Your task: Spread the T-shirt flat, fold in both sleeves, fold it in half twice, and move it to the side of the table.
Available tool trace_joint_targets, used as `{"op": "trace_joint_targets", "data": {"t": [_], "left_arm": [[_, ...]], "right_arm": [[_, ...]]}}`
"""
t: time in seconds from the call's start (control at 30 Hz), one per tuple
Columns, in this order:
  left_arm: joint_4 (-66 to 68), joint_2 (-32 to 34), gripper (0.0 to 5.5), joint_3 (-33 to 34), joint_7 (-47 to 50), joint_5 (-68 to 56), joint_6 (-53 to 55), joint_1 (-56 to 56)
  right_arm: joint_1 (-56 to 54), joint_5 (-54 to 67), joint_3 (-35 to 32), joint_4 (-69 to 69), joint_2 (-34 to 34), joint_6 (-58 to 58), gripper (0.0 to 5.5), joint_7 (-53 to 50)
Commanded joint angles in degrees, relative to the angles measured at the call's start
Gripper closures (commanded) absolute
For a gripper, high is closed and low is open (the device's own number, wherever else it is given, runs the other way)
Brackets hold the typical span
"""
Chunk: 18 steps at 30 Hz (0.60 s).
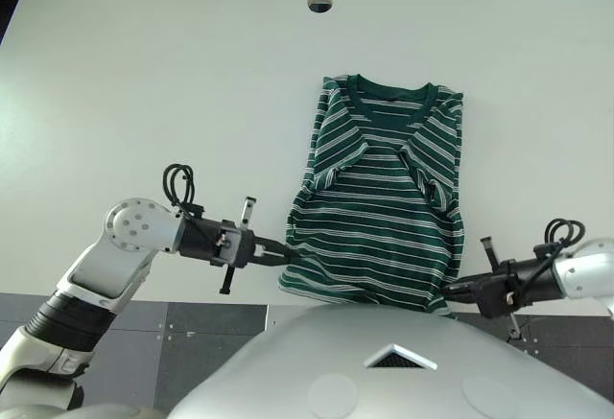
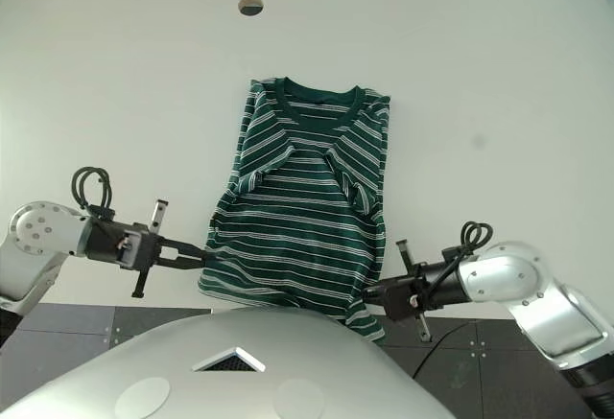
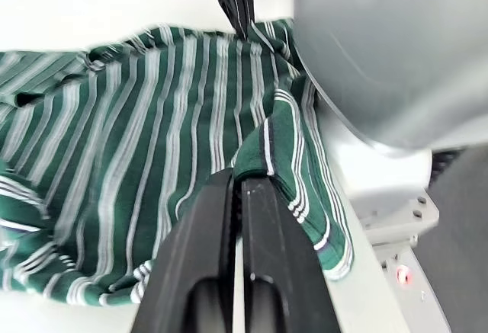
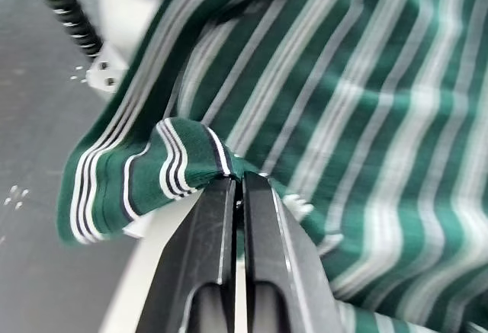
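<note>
A dark green T-shirt with white stripes lies on the white table, collar at the far end, both sleeves folded in over the chest. Its hem reaches the near table edge. My left gripper is shut on the hem's left corner. At the right corner my right gripper pinches the fabric shut. Both corners bunch up slightly between the fingers.
A round hole sits in the table top at the far side. Bare table stretches wide to the left of the shirt and narrower to its right. Dark floor tiles lie below the near edge.
</note>
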Motion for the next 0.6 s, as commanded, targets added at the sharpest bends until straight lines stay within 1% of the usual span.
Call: {"op": "trace_joint_targets", "data": {"t": [0.03,0.2,0.33,0.47,0.6], "left_arm": [[3.3,-4.9,5.4,2.1,5.3,1.1,7.1,-5.2],[8.7,-12.7,5.4,3.5,13.6,1.9,18.1,-13.4],[12.3,-17.7,5.4,5.4,17.9,1.2,25.5,-19.6],[16.4,-21.4,5.4,7.2,20.8,1.7,29.6,-23.9],[20.9,-24.1,5.4,9.2,23.4,2.7,31.9,-27.6]], "right_arm": [[-3.0,4.0,-3.5,5.6,2.3,-0.2,5.36,0.3],[-6.6,11.5,-6.6,9.4,5.4,1.6,5.36,2.1],[-10.0,17.3,-9.0,11.5,8.3,5.3,5.36,2.6],[-13.8,22.1,-11.3,13.8,11.1,10.1,5.36,2.7],[-18.5,21.5,-12.0,18.7,14.0,14.4,5.36,0.2]]}}
